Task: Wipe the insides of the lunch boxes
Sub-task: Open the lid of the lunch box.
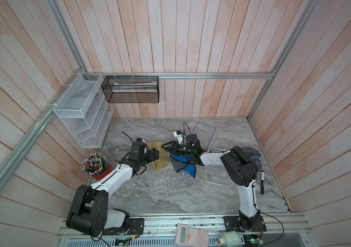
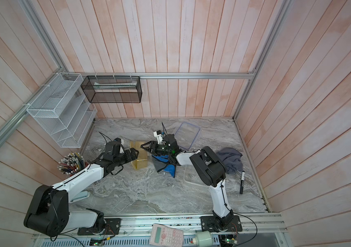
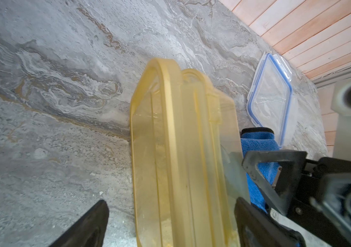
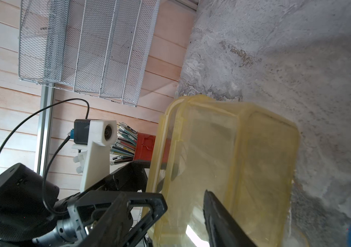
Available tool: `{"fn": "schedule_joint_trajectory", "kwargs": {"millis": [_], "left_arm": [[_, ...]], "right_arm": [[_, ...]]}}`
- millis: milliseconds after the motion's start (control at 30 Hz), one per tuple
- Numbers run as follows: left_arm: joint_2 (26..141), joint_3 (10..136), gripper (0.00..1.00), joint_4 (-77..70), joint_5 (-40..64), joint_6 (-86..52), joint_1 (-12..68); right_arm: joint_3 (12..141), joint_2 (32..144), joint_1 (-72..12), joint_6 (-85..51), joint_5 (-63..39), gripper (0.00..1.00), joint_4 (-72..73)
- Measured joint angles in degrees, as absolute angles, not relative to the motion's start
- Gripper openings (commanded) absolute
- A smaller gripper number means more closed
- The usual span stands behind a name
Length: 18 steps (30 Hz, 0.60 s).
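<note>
Left wrist view: yellow lunch box (image 3: 181, 160) standing on edge, centre of table (image 1: 170, 192). Left gripper (image 3: 170, 203) spread wide, straddling box, gap showing on one side. Right gripper (image 1: 164, 148) at opposite side, part-spread at rim; grip cannot be confirmed. Blue cloth (image 1: 184, 165) beneath it. Clear lunch box (image 1: 217, 177) beside right arm, uncovered. Blue-rimmed lid (image 1: 204, 134) flat near back wall.

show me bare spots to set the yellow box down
Widest: marble between the front rail and the yellow box and blue cloth. Also the back strip between white rack and blue-rimmed lid. Crowded: right side, with clear box, grey cloth, marker.
</note>
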<state>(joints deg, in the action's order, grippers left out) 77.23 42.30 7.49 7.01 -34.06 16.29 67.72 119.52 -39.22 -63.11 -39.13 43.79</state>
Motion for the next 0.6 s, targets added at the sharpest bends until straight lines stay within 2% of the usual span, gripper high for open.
{"fn": "schedule_joint_trajectory", "kwargs": {"millis": [333, 600], "left_arm": [[74.6, 42.3, 0.91, 7.9, 5.5, -34.1, 16.3], [74.0, 42.0, 0.83, 9.5, 4.6, -34.5, 15.5]], "right_arm": [[68.6, 119.5, -39.4, -60.8, -39.0, 0.59, 41.6], [69.8, 119.5, -39.4, -58.4, -38.4, 0.58, 39.1]]}}
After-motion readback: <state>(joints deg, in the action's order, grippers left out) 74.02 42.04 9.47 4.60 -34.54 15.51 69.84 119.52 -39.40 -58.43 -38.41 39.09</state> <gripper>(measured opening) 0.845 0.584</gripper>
